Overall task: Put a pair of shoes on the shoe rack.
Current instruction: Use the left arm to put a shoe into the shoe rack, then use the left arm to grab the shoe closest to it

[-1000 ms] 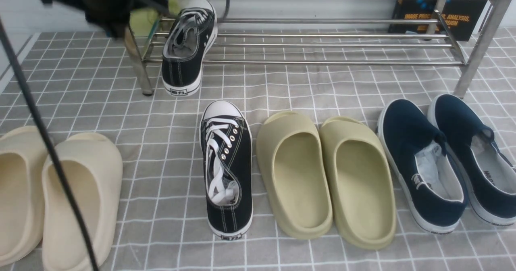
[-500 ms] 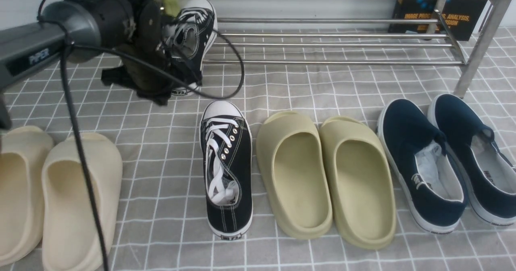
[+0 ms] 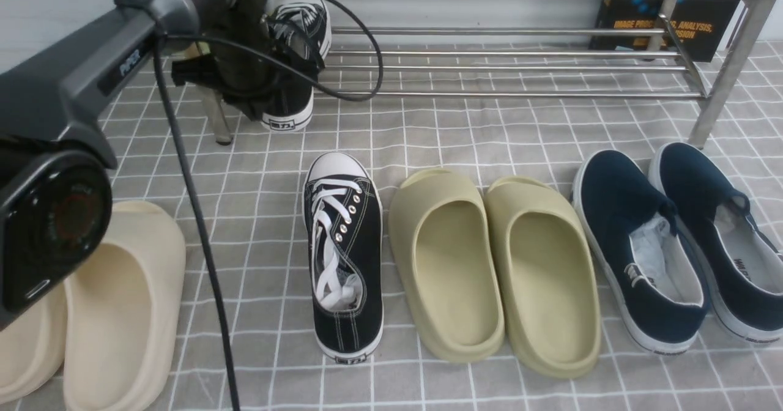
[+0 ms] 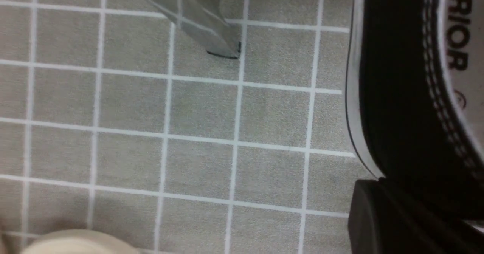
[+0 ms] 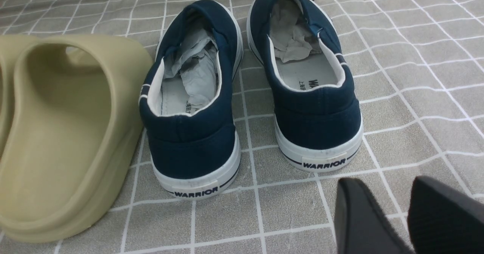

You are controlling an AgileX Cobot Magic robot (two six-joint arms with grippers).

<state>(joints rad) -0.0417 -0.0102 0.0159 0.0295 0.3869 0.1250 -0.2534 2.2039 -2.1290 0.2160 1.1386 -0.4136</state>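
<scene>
Cream slippers [image 3: 116, 301] sit at far left as the left hand [image 3: 254, 84], jaws together, presses beside the heel of one black sneaker [image 3: 287, 117]. That shoe lies toe-in on the lowest bars of the shoe rack [image 3: 501, 94], its heel poking out past the front bar; no canvas shows between the jaws. The second sneaker [image 3: 344, 252] stands on the checked cloth [image 3: 428, 136] near the rack, next to olive slippers [image 3: 495, 270] and navy slip-ons [image 3: 648, 258]. The right hand [image 5: 397, 216], jaws slightly apart, hovers empty behind the slip-ons. The sneakers look light, with soft canvas that yields to a pinch and stiff, grippy rubber soles. The heel collar or the sole sides at midfoot seem the surest hold, clear of loose laces.
</scene>
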